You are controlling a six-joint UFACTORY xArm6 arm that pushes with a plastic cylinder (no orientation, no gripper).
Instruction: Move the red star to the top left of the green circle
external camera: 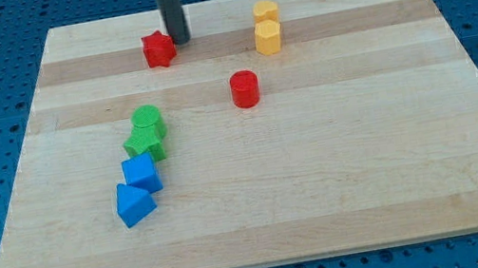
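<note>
The red star [158, 49] lies near the view's top, left of centre, on the wooden board [323, 178]. My tip [179, 40] stands just to the star's right, touching it or nearly so. The green circle [147, 120] lies lower and slightly to the left, well below the star. A green star [144, 144] sits right against the circle's lower side.
A blue cube [141, 173] and a blue triangle [133, 205] lie in a line below the green star. A red cylinder [244, 89] sits near the centre. Two yellow blocks [265, 11] [268, 38] stand together at the view's top, right of my tip.
</note>
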